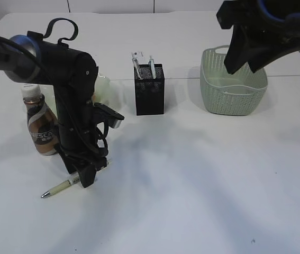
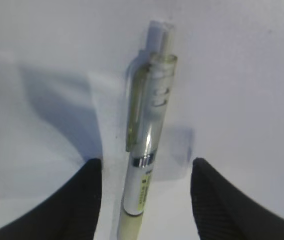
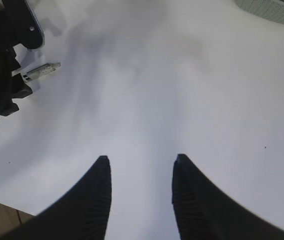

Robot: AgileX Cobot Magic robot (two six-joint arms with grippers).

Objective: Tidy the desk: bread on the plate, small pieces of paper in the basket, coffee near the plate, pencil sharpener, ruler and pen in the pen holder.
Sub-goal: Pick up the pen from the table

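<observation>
Left gripper (image 1: 88, 177) down at about 8 o'clock on the desk (image 1: 202, 174), jaws apart and straddling the pen (image 1: 65, 186), not clamped on it. Pen flat on the tabletop, tip out toward 8 o'clock. Coffee (image 1: 39, 124) upright just behind the left arm at 9 o'clock, partly blocked by it. Pale green plate (image 1: 103, 87) mostly hidden behind the same arm. Pen holder (image 1: 149, 90) at 12 o'clock with a couple of items already poking out the top. Basket (image 1: 233, 84) at 2 o'clock, right arm looming in front of its rim.

Left wrist view: pen close up, clear clip end, gap to each black finger (image 2: 76, 200). Right wrist view: right gripper (image 3: 140, 170) half open over bare desk, holding nothing; basket edge in the corner. Right gripper's tips in sight in the exterior view.
</observation>
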